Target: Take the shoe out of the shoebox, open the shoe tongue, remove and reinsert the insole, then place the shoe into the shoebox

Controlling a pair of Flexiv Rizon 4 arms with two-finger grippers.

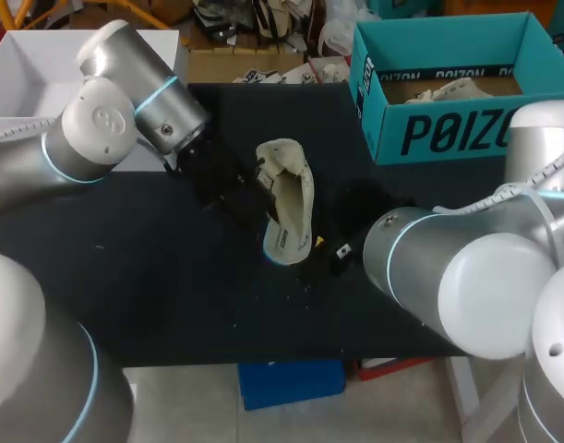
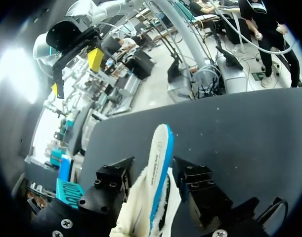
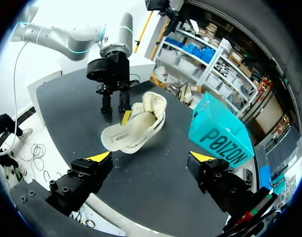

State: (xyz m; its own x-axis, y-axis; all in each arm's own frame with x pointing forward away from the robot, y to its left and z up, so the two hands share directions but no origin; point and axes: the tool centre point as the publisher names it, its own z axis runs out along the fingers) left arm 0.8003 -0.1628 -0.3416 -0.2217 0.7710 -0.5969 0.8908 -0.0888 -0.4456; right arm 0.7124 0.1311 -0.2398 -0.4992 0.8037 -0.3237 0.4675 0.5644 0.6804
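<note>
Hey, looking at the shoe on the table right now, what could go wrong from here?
1. The shoe sits upright at the left end effector; pushing into it could make it roll or slip.
2. The open right end effector must come in close beside the left one, so they might collide.
3. The shoebox already holds something pale, which may crowd the shoe's return.

Large dark block lettering, a single word, on long side wall of teal shoebox [image 1: 448, 134]. Last letters hidden in head view; whole word showing in right wrist view. Short line of small dark print on pale insole of shoe [image 3: 122, 139], too small to make out. Same print faint in left wrist view.
</note>
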